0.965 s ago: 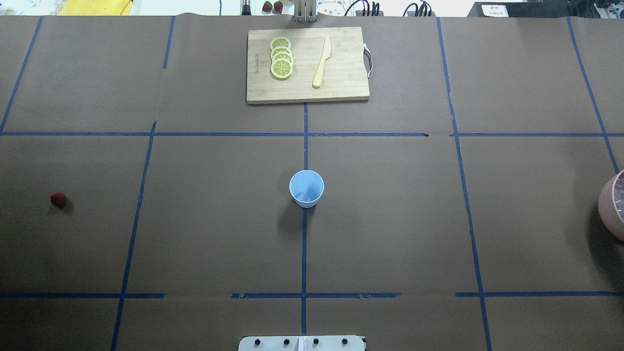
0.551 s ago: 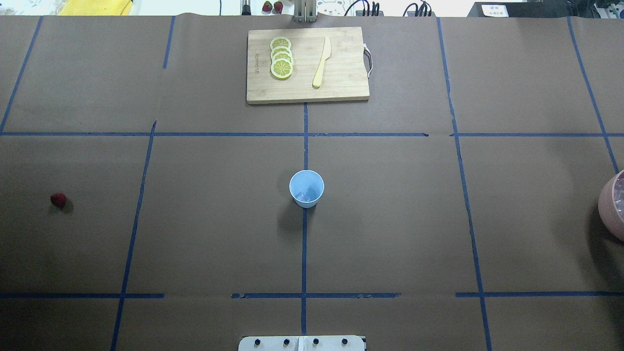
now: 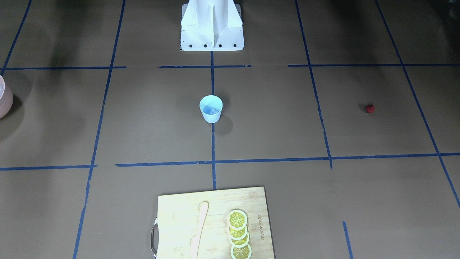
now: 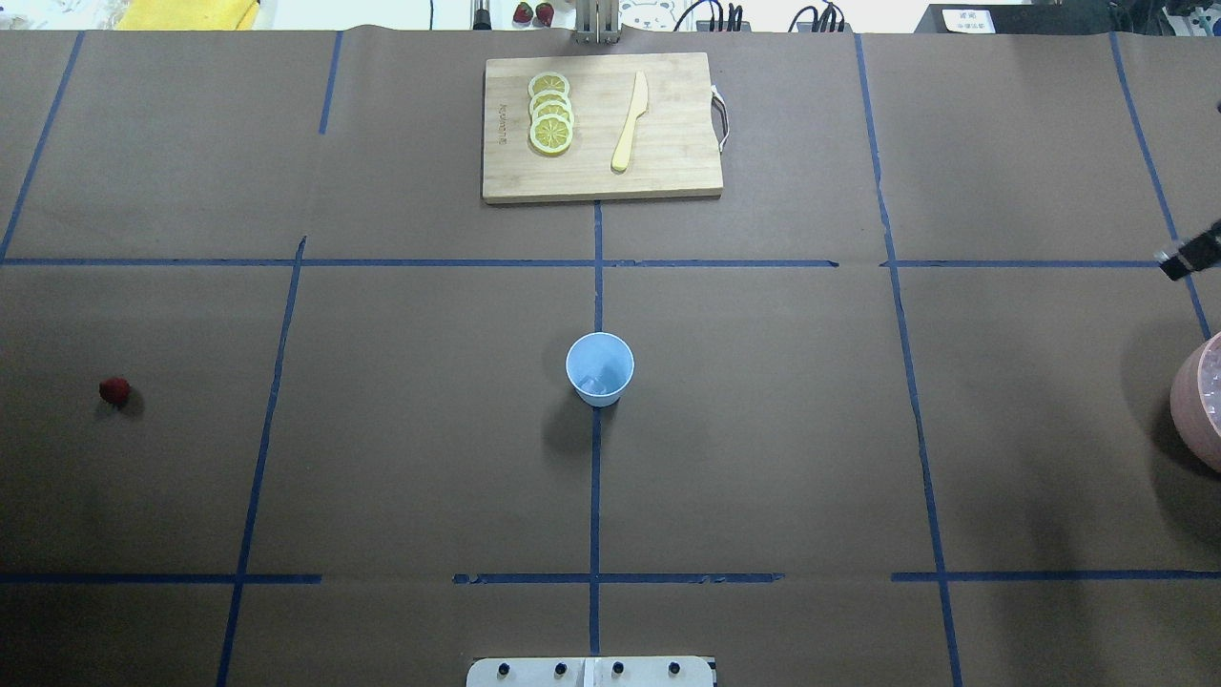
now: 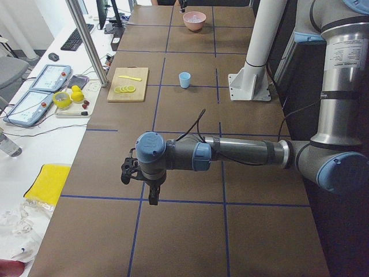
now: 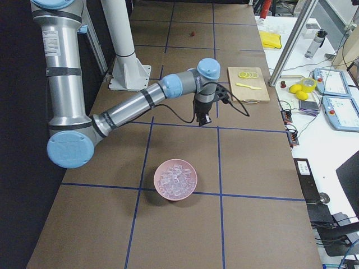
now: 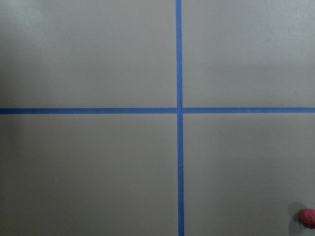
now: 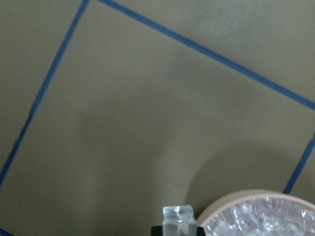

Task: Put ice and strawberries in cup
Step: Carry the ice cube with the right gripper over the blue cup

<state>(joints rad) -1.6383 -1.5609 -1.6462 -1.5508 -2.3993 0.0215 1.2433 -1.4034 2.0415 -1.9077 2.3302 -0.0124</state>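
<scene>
Clear and square-edged, one ice cube (image 8: 177,215) sits nipped between the tips of the right hand (image 6: 201,119), which hangs above the bench (image 4: 763,448) just beside the pink bowl (image 6: 159,189) heaped with ice (image 6: 176,178). The step in hand, as I judge it, is the carry to the cup (image 4: 600,367). It stands upright on the centre tape line in the middle of the bench, well apart from the bowl. Something pale and bluish seems to lie at its bottom, perhaps a piece already in, though I cannot be sure. To do the carry well, hold the squeeze steady, since the cube looks slick and is gripped only at its upper part. Travel level and high enough to clear the rim, stop with the cube centred over the mouth, and lower until it is just above the rim. Then let go, so that it neither bounces out nor tips the light cup. The strawberry (image 4: 113,389) lies alone far out on the robot's left side. The left hand (image 5: 152,196) hovers over bare bench near it; whether its fingers are apart or together I cannot tell. The cutting board (image 4: 668,172) with lemon slices (image 4: 551,113) and knife (image 4: 631,121) lies beyond the cup, off the path.
</scene>
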